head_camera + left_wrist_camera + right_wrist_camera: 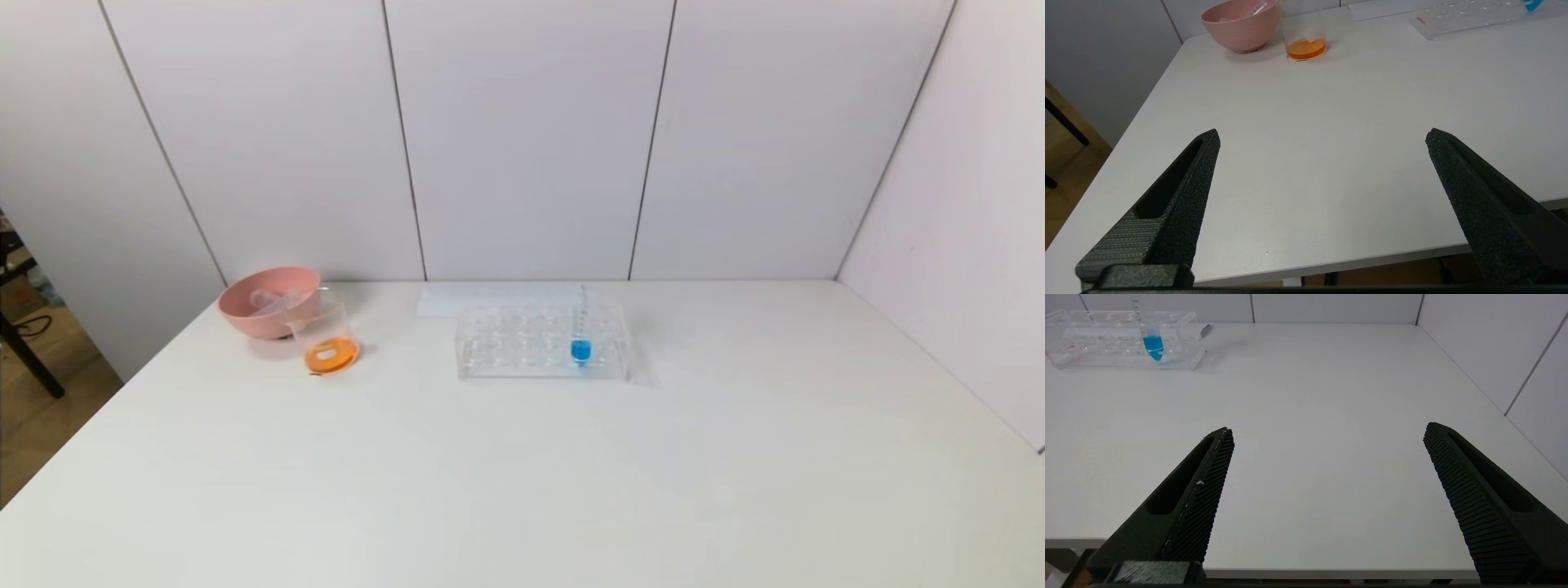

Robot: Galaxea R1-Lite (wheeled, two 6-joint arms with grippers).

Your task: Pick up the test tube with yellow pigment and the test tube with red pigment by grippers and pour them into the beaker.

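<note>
The small clear glass beaker stands near the white table's far left corner, touching or just in front of the pink round bowl, with orange liquid pooled at its bottom. A pale tube lies inside the bowl; its contents cannot be told. The clear plastic tube rack sits mid-table toward the back, holding one blue-liquid tube. The left gripper and right gripper hover above the near table edge, jaws spread wide, holding nothing, with bare tabletop ahead.
</note>
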